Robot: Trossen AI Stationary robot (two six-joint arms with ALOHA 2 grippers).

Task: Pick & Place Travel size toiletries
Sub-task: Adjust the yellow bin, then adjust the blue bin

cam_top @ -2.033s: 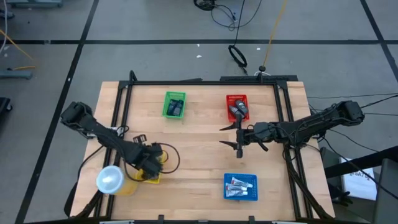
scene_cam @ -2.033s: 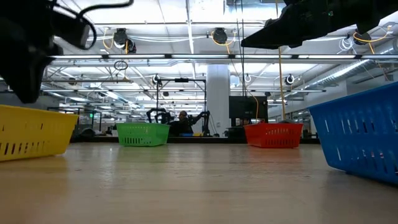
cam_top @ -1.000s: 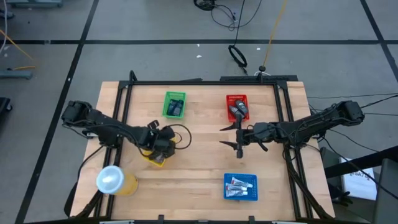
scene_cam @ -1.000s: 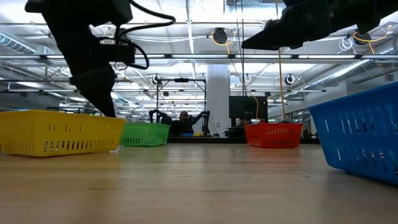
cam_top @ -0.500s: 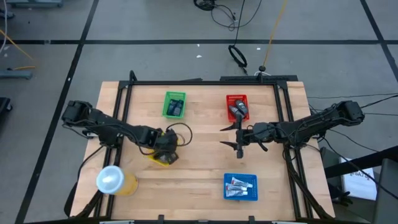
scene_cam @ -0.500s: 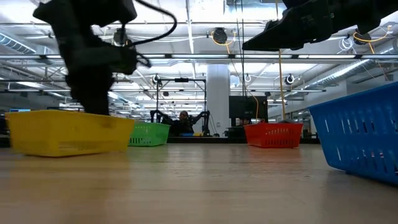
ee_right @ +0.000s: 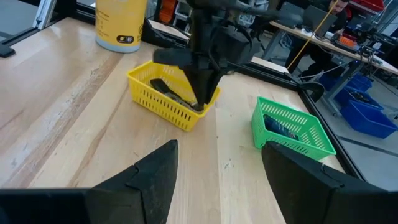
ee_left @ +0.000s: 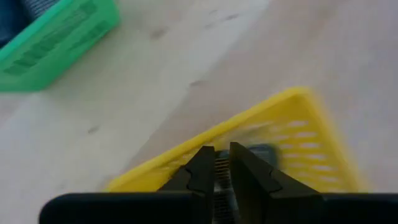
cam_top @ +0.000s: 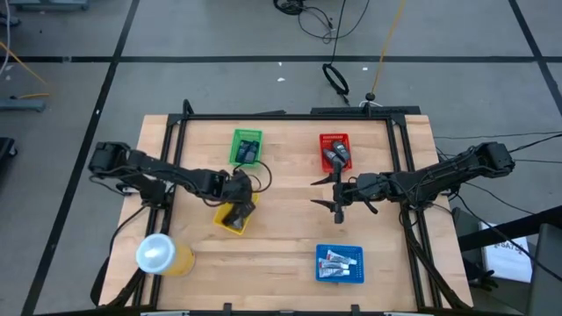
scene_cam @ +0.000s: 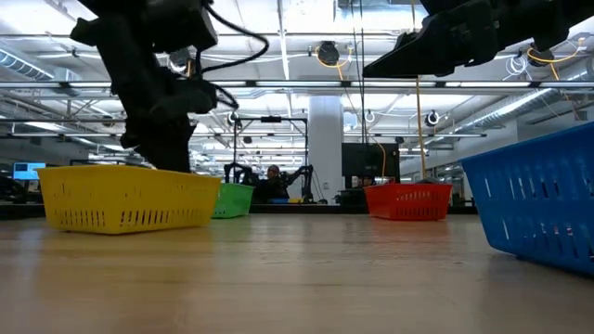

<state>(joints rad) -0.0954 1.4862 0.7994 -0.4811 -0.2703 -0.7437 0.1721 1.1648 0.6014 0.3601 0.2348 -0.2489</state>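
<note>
Right wrist view shows dark toiletry inside yellow basket.

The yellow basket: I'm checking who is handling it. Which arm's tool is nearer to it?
Left. The left tool is shut on the rim of the yellow basket. The right tool hangs open over bare table, well off to its side.

Yellow basket blurred in left wrist view, near part cut by picture edge; contents indistinct. Blue basket cut off at right in low view. Items in red basket too small to identify.
</note>
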